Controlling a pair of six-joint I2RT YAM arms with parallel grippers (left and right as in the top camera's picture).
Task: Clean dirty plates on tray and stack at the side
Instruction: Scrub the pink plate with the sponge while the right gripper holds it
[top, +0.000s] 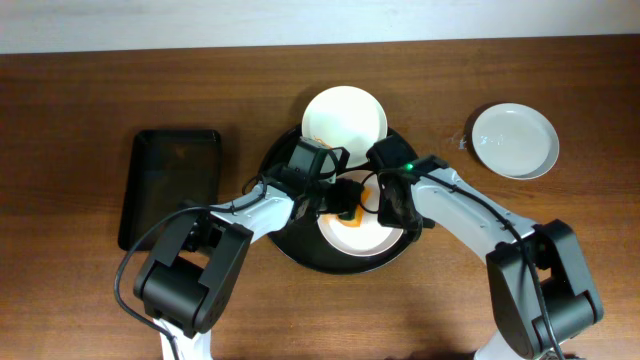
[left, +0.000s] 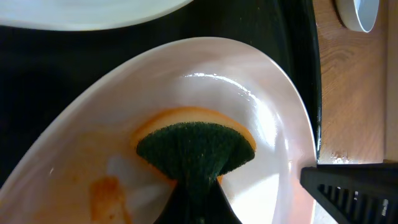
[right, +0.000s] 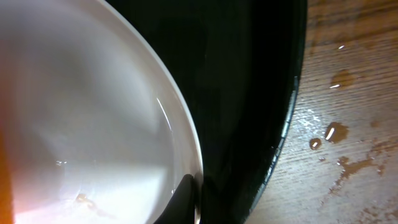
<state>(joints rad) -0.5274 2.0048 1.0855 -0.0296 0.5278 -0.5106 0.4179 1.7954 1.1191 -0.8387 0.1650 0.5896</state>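
My left gripper (left: 199, 196) is clenched on a sponge (left: 196, 149), green scrub side up, pressed flat on the pinkish plate (left: 267, 118). There's an orange smear (left: 109, 190) on that plate just beside the sponge, and more orange shows around the sponge's edge.

My right gripper (right: 194, 200) is pinched on the same plate's rim, on the side toward the round tray's right edge.

That plate sits inside the round tray (top: 290, 250), about centre. The white plate (top: 345, 118) overlaps the tray's far rim, partly hanging past it. The third plate (top: 514, 140) is off the tray, well apart to its right on the table (top: 80, 100). A rectangular tray (top: 172, 185) lies left of the round tray. Water drops (right: 336, 132) are on the wood just outside the round tray's rim.
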